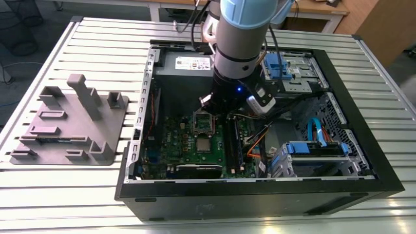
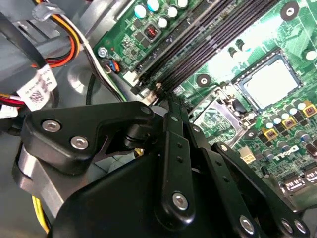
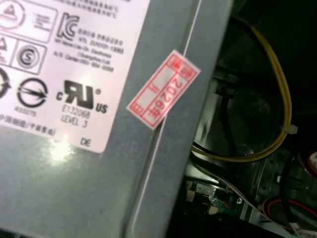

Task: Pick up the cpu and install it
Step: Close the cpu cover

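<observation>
Black computer case (image 1: 260,195) lies open on one slatted table (image 1: 97,39) in the exterior view, one grey tray (image 1: 71,131) at the exterior view's left. One arm holds the gripper (image 1: 217,105) above the green board (image 1: 188,146), where one cpu (image 1: 203,144) sits flat in its socket. In the second wrist view the gripper (image 2: 166,116) hangs apart from that single cpu (image 2: 270,82); it grips nothing. In the first wrist view one grey power supply (image 3: 148,163) bears two labels, white (image 3: 59,64) and red (image 3: 163,89), beside one yellow cable (image 3: 280,99).
</observation>
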Tool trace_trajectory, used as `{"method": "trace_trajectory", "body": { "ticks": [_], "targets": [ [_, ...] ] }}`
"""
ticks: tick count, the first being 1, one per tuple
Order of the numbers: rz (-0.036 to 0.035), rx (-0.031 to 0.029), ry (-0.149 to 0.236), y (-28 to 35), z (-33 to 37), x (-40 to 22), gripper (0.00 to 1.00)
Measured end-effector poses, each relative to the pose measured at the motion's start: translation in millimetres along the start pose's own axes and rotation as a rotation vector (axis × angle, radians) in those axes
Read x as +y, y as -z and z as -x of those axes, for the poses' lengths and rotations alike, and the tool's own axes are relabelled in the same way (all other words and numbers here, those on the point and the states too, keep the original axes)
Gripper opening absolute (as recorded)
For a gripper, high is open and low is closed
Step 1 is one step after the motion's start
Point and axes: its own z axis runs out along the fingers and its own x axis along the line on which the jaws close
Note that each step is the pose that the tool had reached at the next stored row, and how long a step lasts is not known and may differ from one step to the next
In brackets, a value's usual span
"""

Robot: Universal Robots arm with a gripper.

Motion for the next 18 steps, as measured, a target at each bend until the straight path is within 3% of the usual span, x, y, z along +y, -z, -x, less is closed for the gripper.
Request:
{"method": "trace_trajectory", "body": {
  "ticks": [10,18],
  "targets": [
    [0.0102,-0.0025,0.013,-2.1,1.7,7.1,0.11],
    [0.0117,-0.0029,0.016,-3.3,-0.6,8.6,0.11]
  ]
}}
